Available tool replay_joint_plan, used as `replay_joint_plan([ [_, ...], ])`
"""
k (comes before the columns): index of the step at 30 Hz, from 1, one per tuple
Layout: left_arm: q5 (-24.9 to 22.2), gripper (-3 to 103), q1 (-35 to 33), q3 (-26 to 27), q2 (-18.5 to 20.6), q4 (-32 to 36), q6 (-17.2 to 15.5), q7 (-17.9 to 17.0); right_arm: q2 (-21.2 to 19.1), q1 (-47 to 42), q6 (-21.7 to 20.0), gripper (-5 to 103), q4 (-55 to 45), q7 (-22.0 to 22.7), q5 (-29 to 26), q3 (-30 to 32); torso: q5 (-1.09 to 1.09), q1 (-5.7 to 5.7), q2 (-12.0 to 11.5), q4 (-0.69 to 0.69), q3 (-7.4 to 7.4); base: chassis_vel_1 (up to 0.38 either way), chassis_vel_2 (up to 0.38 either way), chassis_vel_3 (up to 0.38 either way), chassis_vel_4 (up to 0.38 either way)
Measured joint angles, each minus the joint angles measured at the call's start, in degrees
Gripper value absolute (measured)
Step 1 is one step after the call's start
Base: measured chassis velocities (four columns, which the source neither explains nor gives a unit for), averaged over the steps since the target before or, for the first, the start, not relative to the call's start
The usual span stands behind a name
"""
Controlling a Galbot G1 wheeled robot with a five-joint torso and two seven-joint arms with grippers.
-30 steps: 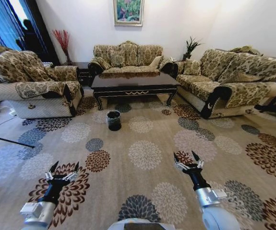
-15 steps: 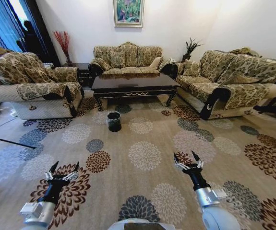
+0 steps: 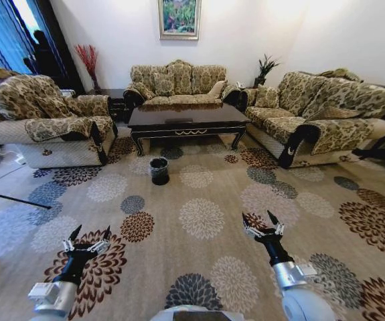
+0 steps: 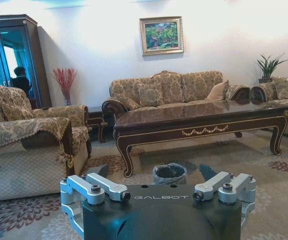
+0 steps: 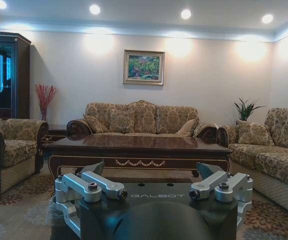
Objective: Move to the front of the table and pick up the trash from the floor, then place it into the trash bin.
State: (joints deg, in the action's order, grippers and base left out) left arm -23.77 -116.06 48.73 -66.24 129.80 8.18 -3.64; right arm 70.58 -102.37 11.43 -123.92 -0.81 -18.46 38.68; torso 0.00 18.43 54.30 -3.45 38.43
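Observation:
The dark glossy table (image 3: 185, 117) with gold ornament stands across the room, ringed by sofas. The small black trash bin (image 3: 159, 170) with a clear liner sits on the floor (image 3: 202, 217), a flower-patterned beige carpet, just before the table's left front corner. The trash is out of view. My left gripper (image 3: 92, 231) and right gripper (image 3: 258, 217) hover high over the near carpet, both open and holding nothing. In the left wrist view the left gripper (image 4: 154, 172) faces the bin (image 4: 169, 173) and table (image 4: 199, 117). In the right wrist view the right gripper (image 5: 150, 169) faces the table (image 5: 133, 145).
A patterned armchair (image 3: 45, 114) stands left, a sofa (image 3: 177, 80) behind the table, and a long sofa (image 3: 319, 114) right. A thin black rod (image 3: 11, 197) lies on the carpet at far left. Wide open carpet stretches between me and the bin.
The whole scene has shifted slightly down in the view, so the camera moved. Both grippers hold the same open pose.

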Motion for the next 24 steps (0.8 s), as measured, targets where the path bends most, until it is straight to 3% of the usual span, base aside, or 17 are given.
replay_joint_plan([
  [24,0.00,100,0.00,0.00,0.00,0.00,0.00,0.00,0.00,0.00,0.00,100,0.00,0.00,0.00,0.00,0.00,2.97,6.67,0.00,3.70,0.000,0.000,0.000,0.000],
])
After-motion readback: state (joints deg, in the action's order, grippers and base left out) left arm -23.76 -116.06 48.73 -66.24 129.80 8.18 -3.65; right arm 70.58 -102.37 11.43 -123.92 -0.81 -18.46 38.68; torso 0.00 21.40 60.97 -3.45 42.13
